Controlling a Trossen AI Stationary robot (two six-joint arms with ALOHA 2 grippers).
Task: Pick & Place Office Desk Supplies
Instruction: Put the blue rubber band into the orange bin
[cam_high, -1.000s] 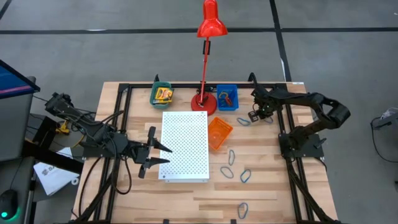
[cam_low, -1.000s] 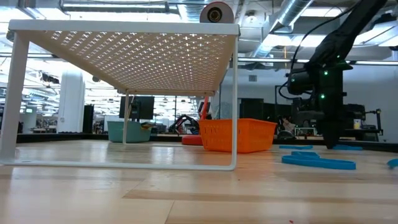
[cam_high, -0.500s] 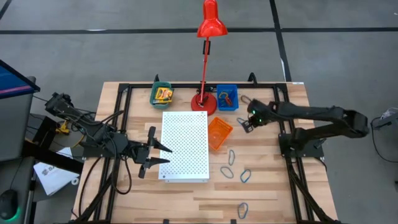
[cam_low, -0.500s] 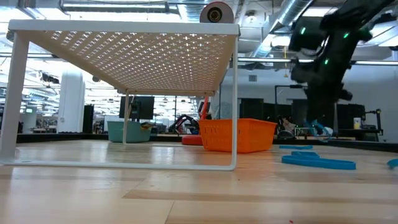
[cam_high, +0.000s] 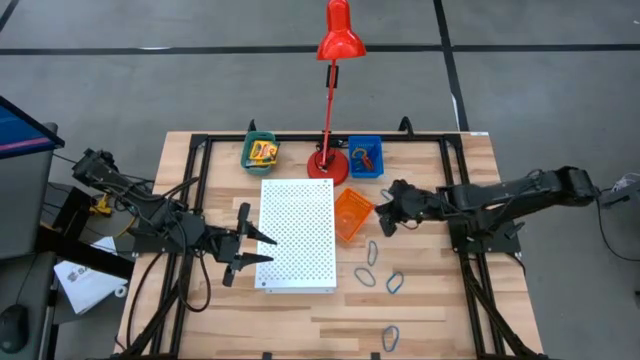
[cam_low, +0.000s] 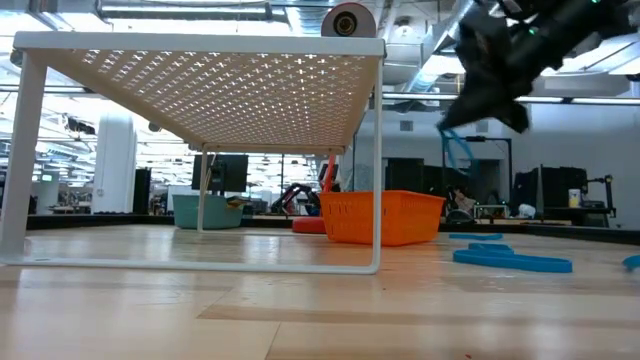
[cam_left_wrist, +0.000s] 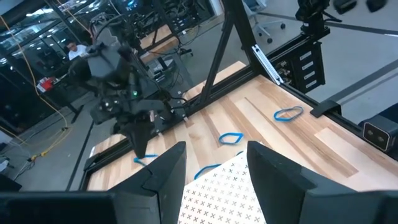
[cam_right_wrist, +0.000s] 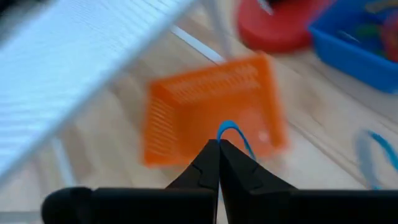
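Observation:
My right gripper (cam_high: 385, 214) is moving just right of the orange bin (cam_high: 353, 213), shut on a thin blue loop (cam_right_wrist: 234, 133), which also shows in the low view (cam_low: 456, 150). Several more loops (cam_high: 372, 251) lie flat on the wood near the table's right front. A green bin (cam_high: 261, 151) holds the yellow-and-green boxes. A blue bin (cam_high: 365, 156) holds a few loops. My left gripper (cam_high: 262, 250) waits open at the left edge of the white perforated board (cam_high: 297, 234). My right gripper pinches the blue loop between its two fingertips (cam_right_wrist: 211, 155), at one point of the band (cam_right_wrist: 225, 129). The loop (cam_low: 456, 150) is lifted clear of the table and hangs below the fingers, above and beside the orange bin.
The red desk lamp (cam_high: 330, 100) stands on its base between the green and blue bins at the table's far edge. The white perforated board stands raised on legs left of the orange bin. Black frame rails (cam_high: 470, 290) run along the table's sides.
My right gripper has taken a blue loop up from the table near the blue bin. It has risen and swung toward the table's left and near edge, and is still moving beside the orange bin. The loop is now lifted clear and hanging.

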